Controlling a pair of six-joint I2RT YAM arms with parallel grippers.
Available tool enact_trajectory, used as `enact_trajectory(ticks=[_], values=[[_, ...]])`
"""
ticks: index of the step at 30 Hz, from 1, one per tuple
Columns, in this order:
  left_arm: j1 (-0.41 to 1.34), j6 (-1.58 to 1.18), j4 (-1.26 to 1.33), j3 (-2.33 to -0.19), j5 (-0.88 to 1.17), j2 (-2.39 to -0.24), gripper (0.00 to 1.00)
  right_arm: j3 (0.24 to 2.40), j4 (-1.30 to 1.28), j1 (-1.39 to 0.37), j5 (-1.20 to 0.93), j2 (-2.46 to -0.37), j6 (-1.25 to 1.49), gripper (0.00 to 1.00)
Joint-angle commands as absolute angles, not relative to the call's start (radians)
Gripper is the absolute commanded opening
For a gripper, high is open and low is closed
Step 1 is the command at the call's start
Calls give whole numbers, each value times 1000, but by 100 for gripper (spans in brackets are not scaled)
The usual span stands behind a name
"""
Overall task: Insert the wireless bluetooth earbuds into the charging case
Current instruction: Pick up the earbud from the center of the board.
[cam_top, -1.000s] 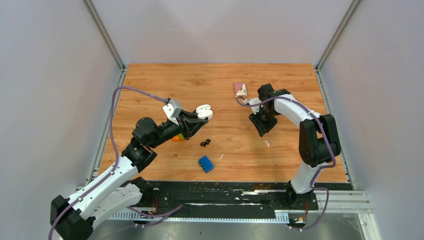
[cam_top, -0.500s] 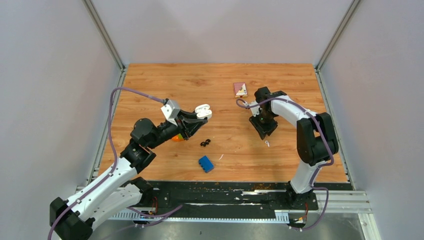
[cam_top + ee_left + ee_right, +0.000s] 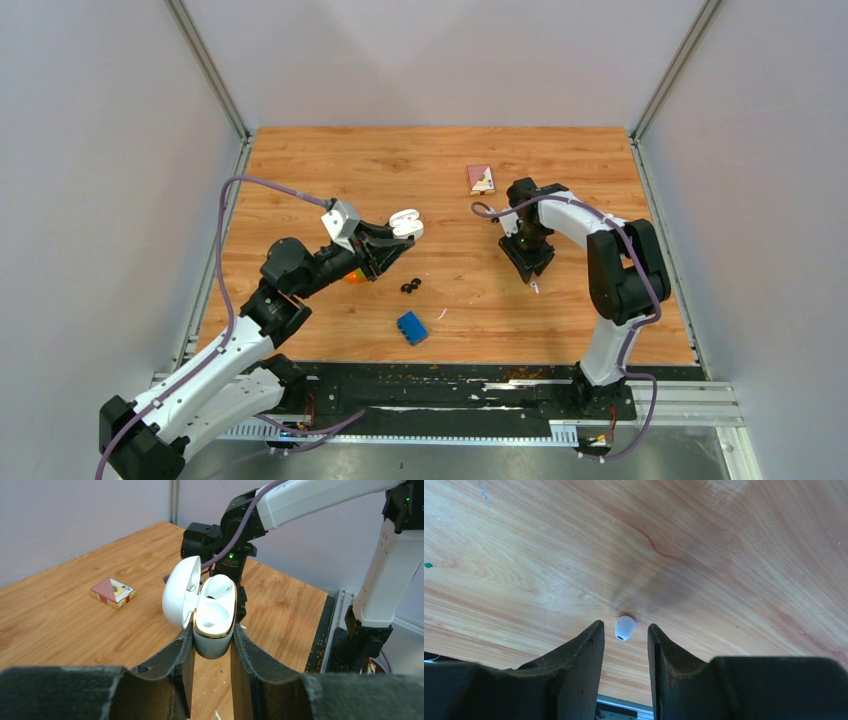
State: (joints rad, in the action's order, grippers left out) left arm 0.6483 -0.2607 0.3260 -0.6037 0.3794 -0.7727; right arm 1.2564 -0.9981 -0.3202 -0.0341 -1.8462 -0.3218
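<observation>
**Open case on the left, white bud under the right**

From above, the left gripper [image 3: 398, 233] is clamped on the open white charging case [image 3: 405, 222], held over the wooden table [image 3: 300, 170]. Two black earbuds [image 3: 410, 286] lie near it. The right gripper [image 3: 530, 268] points down beside a white earbud [image 3: 535, 287]. In the left wrist view the case stands upright, its lid swung aside. In the right wrist view the jaws are apart, with the earbud between them, touching neither.

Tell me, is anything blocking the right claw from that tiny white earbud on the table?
Nothing visible does. The white earbud lies on the bare table, directly between the open jaws of the right gripper, with a clear gap on either side. The left gripper holds the open charging case up off the table.
</observation>
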Motion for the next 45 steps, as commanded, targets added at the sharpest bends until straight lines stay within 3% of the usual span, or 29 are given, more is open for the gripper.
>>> enact_trajectory(ticks=[1,33,42,45], values=[[654,-265,357,-601,373,-755,3,1244,-999,-325,-6,-1850,-302,37],[654,-255,350,-602,373,-755,3,1217,-987,-325,-1,-1892,-295,28],[654,-252,339,-604,374,-757,3,1212,-995,-325,-7,-1873,-300,5],[654,-250,336,-609,381,-767,3,1232,-1017,-325,-26,-1831,-303,3]])
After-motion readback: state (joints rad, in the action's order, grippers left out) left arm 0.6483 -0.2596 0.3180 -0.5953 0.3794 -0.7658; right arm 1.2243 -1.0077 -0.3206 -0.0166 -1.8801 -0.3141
